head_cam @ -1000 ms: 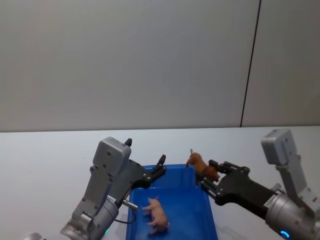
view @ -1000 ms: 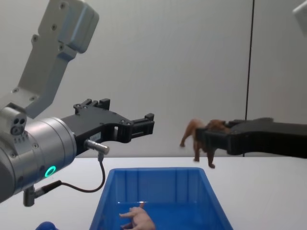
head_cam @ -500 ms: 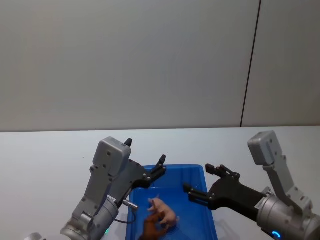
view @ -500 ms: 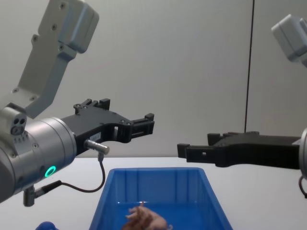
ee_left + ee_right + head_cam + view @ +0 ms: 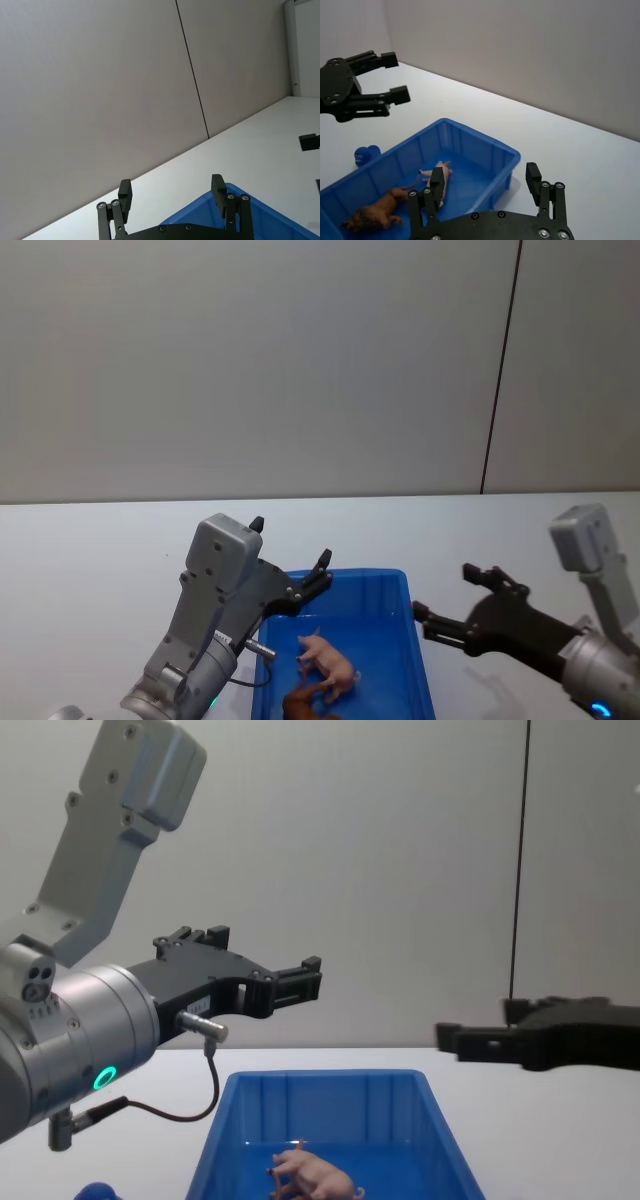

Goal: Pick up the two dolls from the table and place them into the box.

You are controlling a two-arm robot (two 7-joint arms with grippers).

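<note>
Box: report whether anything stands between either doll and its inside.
Nothing visible does. The pig and the lion both lie inside the box, on its floor. The left gripper hovers by the box's far left corner with open jaws; the right gripper, jaws open too, hangs over the table to the box's right.

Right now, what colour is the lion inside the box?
Brown; the lion shows best in the right wrist view, lying in the blue box.
</note>
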